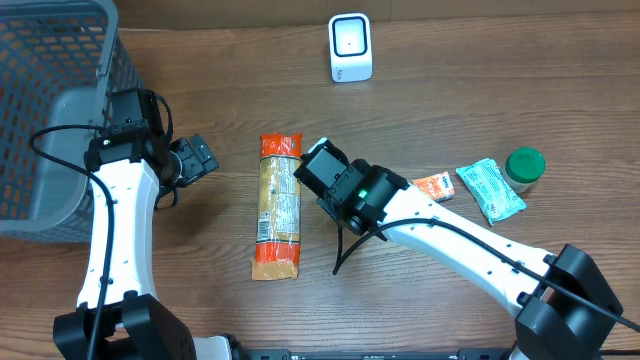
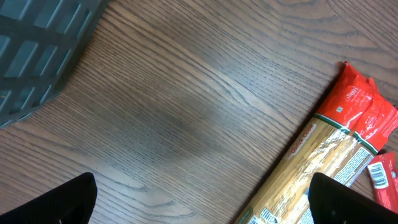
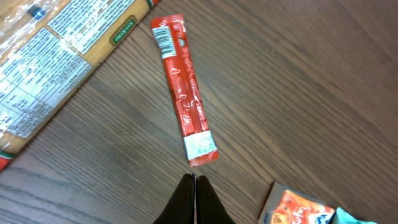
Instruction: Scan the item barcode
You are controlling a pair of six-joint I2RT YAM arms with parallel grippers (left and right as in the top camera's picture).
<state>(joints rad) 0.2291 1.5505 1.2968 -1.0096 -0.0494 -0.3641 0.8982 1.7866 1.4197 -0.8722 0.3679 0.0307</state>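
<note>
Right tool closed on nothing, tips just beside end of sachet; left tool fully open, empty, near pasta, left side of desk.

The desk is showing a brown wood grain with a dull, matt finish. The spaghetti packet is looking like clear, glossy plastic film with red printed ends. The red stick sachet is shining slightly, like smooth foil or film. The basket is appearing as grey moulded plastic mesh, and the scanner as smooth white plastic. The teal packet is looking crinkled. The right end effector is showing matt black fingers.
</note>
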